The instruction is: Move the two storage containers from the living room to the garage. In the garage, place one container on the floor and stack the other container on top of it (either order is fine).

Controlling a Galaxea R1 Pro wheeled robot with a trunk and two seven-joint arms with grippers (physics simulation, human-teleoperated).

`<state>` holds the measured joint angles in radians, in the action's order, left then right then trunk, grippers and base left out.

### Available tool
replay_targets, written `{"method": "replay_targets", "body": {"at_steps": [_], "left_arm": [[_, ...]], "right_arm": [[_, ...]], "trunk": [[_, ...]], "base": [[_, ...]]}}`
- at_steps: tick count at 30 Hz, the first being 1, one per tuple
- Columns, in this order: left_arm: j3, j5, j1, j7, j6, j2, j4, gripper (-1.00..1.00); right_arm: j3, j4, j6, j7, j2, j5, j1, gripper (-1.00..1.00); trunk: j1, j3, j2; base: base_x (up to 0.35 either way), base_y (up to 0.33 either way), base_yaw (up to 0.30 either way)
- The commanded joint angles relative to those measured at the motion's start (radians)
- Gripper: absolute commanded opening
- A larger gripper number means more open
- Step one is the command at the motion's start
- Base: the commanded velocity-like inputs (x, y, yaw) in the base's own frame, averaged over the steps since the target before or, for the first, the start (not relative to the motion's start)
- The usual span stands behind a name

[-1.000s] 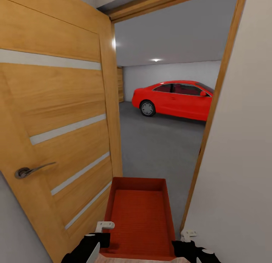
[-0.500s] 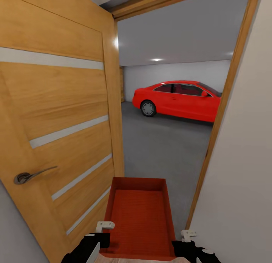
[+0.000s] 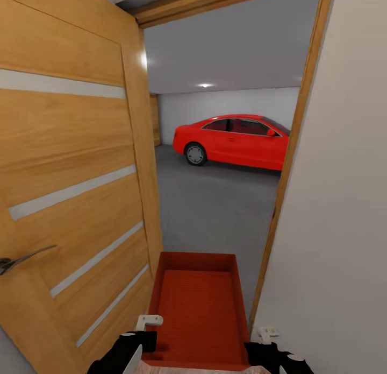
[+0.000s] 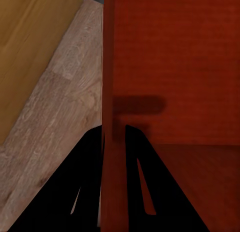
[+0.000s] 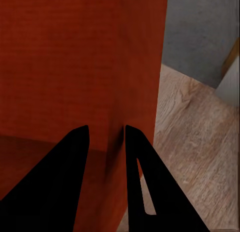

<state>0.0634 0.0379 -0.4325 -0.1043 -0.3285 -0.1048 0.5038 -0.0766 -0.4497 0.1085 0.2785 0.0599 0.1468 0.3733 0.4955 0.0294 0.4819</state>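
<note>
The left gripper [image 4: 114, 142] is clamped on the left side wall of an orange-red storage container [image 3: 196, 307], one black finger [image 4: 90, 182] on the outside and the other inside the box. The right gripper [image 5: 106, 137] pinches the opposite wall the same way, its two dark fingers [image 5: 65, 172] closed against the thin red panel. From the head view, both grippers sit low in front of the robot, the left gripper [image 3: 141, 341] and right gripper [image 3: 267, 346] holding the open, lidless container between them, level and pointing forward. Below the box, the wrist views show light wood plank floor [image 5: 195, 157]. Just to the left stands an open wood-panelled door [image 3: 75, 191] with pale horizontal strips and a metal lever handle [image 3: 21, 258], very near the container's left side. A white wall [image 3: 333, 212] and wooden door frame [image 3: 285, 169] close in on the right. Through the doorway lies the garage, with dark grey concrete floor [image 3: 215, 207], pale walls, and a red coupe car [image 3: 234, 140] parked well beyond the container.
</note>
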Motion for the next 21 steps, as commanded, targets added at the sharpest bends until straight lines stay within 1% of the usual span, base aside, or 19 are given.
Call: {"method": "replay_targets", "body": {"at_steps": [1, 8, 10, 15, 19, 21], "left_arm": [[-0.013, -0.006, -0.002, -0.035, -0.009, -0.006, 0.004, -1.00], [-0.013, -0.006, -0.002, -0.035, -0.009, -0.006, 0.004, -1.00], [-0.013, -0.006, -0.002, -0.036, -0.009, -0.005, 0.004, -1.00], [-0.013, -0.006, -0.002, -0.035, -0.009, -0.006, 0.004, -1.00], [-0.013, -0.006, -0.002, -0.035, -0.009, -0.006, 0.004, -1.00], [-0.013, -0.006, -0.002, -0.036, -0.009, -0.005, 0.004, -1.00]], "right_arm": [[-0.012, -0.001, 0.005, -0.011, 0.000, -0.055, -0.001, -1.00], [-0.012, -0.001, 0.005, -0.011, 0.000, -0.055, -0.001, -1.00], [-0.012, -0.001, 0.005, -0.010, 0.000, -0.055, -0.001, -1.00], [-0.012, -0.001, 0.005, -0.010, 0.000, -0.055, -0.001, -1.00], [-0.012, -0.001, 0.005, -0.011, 0.000, -0.055, -0.001, -1.00], [-0.012, -0.001, 0.005, -0.011, 0.000, -0.055, -0.001, -1.00]], "trunk": [[0.001, 0.002, 0.002], [0.001, 0.002, 0.002], [0.001, 0.002, 0.002], [0.001, 0.002, 0.002], [0.001, 0.002, 0.002], [0.001, 0.002, 0.002]], "base": [[0.000, 0.000, -0.275], [0.000, 0.000, -0.274], [0.000, 0.000, -0.124], [0.000, 0.000, -0.034], [0.000, 0.000, -0.177], [0.000, 0.000, -0.080]]}}
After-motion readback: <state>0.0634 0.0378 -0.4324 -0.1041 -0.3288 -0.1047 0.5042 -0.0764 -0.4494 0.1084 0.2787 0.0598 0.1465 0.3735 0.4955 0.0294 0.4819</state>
